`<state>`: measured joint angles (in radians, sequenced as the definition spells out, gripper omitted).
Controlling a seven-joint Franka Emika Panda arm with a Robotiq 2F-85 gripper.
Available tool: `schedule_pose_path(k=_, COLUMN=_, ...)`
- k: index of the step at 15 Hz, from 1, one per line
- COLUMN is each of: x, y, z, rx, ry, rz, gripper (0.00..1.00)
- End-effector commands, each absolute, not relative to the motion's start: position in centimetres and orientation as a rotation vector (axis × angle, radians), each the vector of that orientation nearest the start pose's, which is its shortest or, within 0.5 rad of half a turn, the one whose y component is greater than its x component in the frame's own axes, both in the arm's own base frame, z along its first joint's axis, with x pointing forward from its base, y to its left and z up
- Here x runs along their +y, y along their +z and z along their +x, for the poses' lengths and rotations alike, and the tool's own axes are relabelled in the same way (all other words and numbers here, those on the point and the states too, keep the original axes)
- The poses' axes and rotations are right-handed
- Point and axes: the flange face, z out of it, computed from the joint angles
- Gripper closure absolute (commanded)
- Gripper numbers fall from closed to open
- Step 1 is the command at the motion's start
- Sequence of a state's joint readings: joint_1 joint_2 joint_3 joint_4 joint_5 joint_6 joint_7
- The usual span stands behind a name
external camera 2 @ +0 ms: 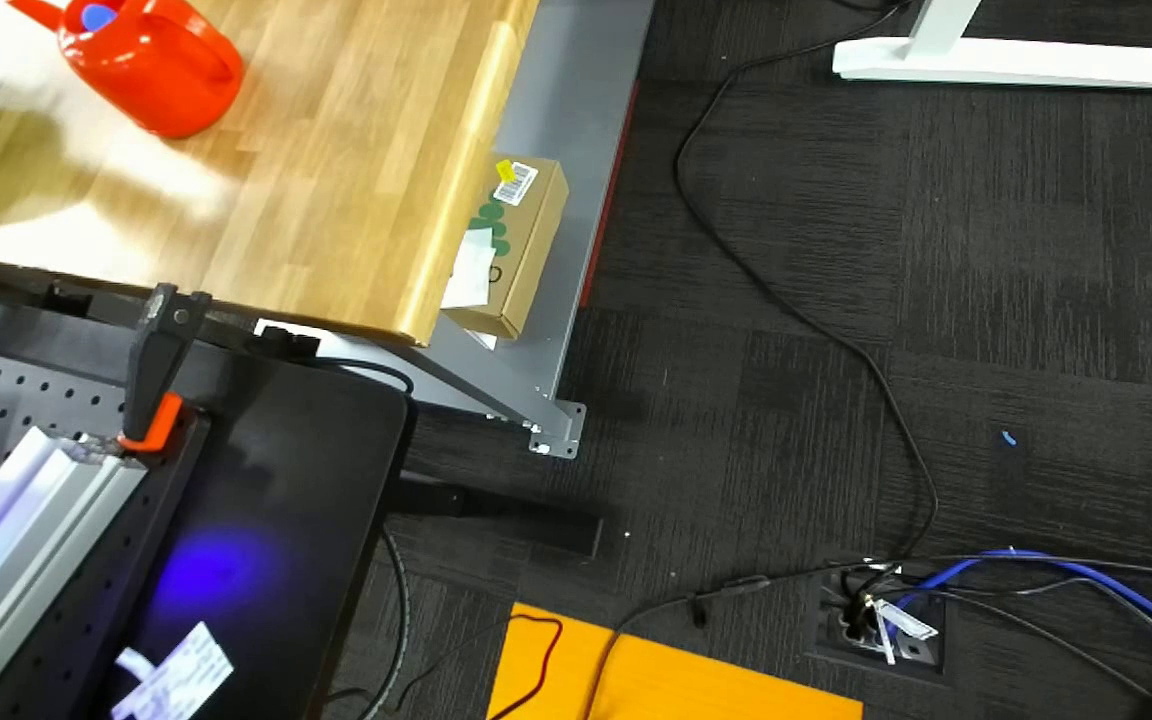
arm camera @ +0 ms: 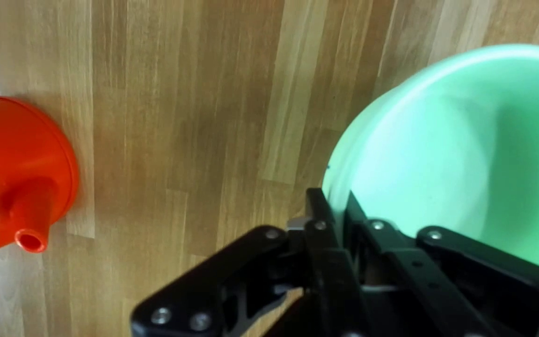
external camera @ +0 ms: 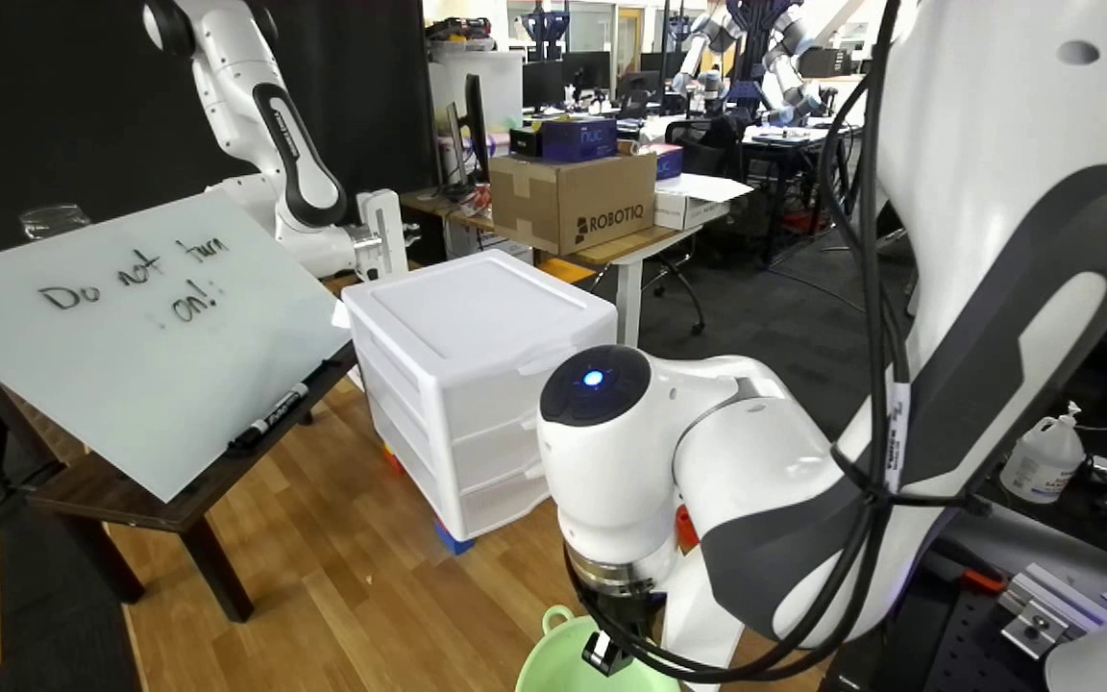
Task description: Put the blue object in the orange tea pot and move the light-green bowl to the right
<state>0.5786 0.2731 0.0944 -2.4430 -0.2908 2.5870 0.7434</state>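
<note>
The light-green bowl [arm camera: 438, 164] fills the right of the wrist view. My gripper [arm camera: 333, 196] is shut on its near-left wall, one finger outside the rim and one inside. In an exterior view the bowl [external camera: 553, 665] is cut off by the bottom edge, with the gripper [external camera: 604, 655] at it. The orange tea pot [arm camera: 17, 173] stands apart to the left in the wrist view, its spout towards the camera. In an exterior view a patch of the blue object [external camera 2: 98, 17] shows in the opening of the tea pot [external camera 2: 161, 75].
White drawers [external camera: 486, 384] stand on the wooden table behind the arm. A whiteboard [external camera: 131, 327] leans on a dark stool at the left, with a second arm [external camera: 275, 144] behind it. The table edge [external camera 2: 466, 170] and a black clamp [external camera 2: 161, 350] show in an exterior view.
</note>
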Motion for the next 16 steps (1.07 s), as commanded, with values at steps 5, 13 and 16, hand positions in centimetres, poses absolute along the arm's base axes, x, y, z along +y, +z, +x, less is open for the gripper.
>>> schedule_pose_path(k=5, x=27.2, y=21.1, z=32.6, rx=-0.115, ry=-0.195, rz=-3.258, gripper=0.98)
schedule_pose_path(k=13, x=24.3, y=22.5, z=29.3, rx=0.069, ry=-0.344, rz=-3.226, gripper=0.98)
schedule_pose_path(k=16, x=23.9, y=22.6, z=29.0, rx=0.138, ry=-0.378, rz=-3.216, gripper=0.98)
